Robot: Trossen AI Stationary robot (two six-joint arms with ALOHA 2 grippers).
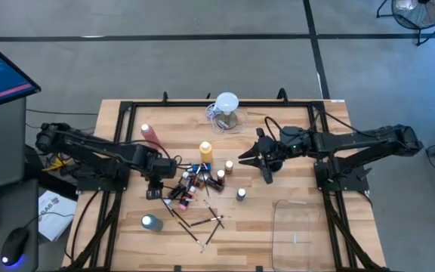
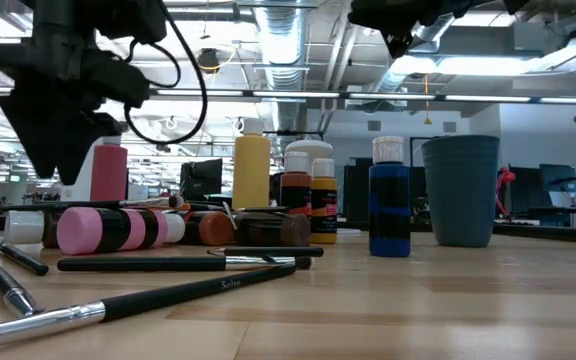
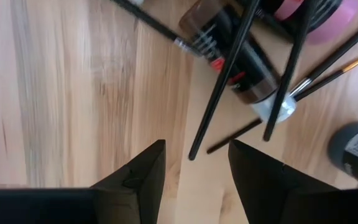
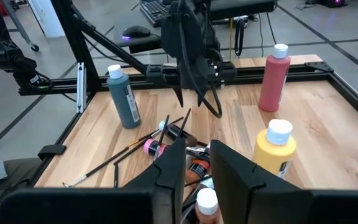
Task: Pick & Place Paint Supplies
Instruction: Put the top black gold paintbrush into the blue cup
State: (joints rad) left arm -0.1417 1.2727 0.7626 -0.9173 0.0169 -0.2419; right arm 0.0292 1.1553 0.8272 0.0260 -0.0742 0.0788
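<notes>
Right now my left tool [image 1: 155, 193] hangs released, holding nothing, over the brushes [image 1: 202, 222] and paint bottles [image 1: 201, 177] heaped mid-counter [image 1: 119, 242]; my right tool [image 1: 249, 160] looks empty, apparently slightly parted, beside them.

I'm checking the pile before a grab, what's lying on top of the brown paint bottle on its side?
In the left wrist view, two thin dark paintbrushes cross over the brown bottle. Whatever lies beneath the bottle is hidden.
</notes>
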